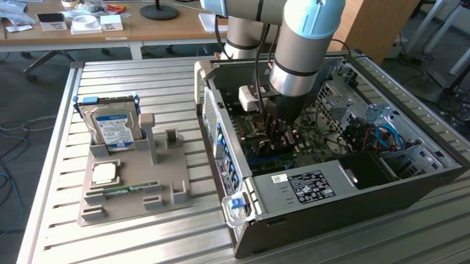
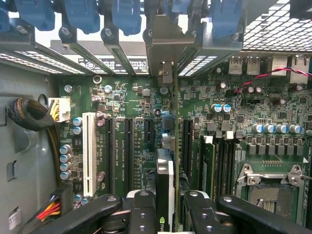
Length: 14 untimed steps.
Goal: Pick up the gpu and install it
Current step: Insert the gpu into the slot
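Note:
In the wrist view the gpu [image 2: 165,170] stands edge-on between my two black fingers [image 2: 141,209], and my gripper [image 2: 168,197] is shut on it. Its metal bracket reaches up to the case's rear slot openings under the blue latches. The card sits low over the green motherboard [image 2: 122,97], in line with a black expansion slot; whether it is seated in the slot is hidden. In the exterior view my gripper [image 1: 278,140] is deep inside the open computer case [image 1: 411,181], with the gpu [image 1: 283,147] showing as a dark piece below it.
A white slot [image 2: 89,153] and other black slots lie beside the card, with a CPU socket [image 2: 270,187] further off. Cables [image 1: 378,137] and the power supply [image 1: 305,184] crowd the case. On the table a grey holder [image 1: 125,203] carries a hard drive [image 1: 111,125] and a memory stick [image 1: 125,190].

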Available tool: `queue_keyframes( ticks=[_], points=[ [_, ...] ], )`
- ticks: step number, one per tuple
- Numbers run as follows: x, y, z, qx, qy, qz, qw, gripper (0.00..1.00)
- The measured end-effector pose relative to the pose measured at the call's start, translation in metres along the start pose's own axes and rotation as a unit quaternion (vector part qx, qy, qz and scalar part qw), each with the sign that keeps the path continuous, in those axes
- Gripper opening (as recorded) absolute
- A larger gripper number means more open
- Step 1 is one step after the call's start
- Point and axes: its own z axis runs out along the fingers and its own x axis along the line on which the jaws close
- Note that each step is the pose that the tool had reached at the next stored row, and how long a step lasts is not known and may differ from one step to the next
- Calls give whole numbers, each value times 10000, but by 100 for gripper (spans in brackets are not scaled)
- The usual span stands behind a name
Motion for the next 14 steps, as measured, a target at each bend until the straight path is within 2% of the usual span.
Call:
queue_keyframes(
  ticks=[14],
  points=[
    [4,0,0,0,1,0,10000,27]
  ],
)
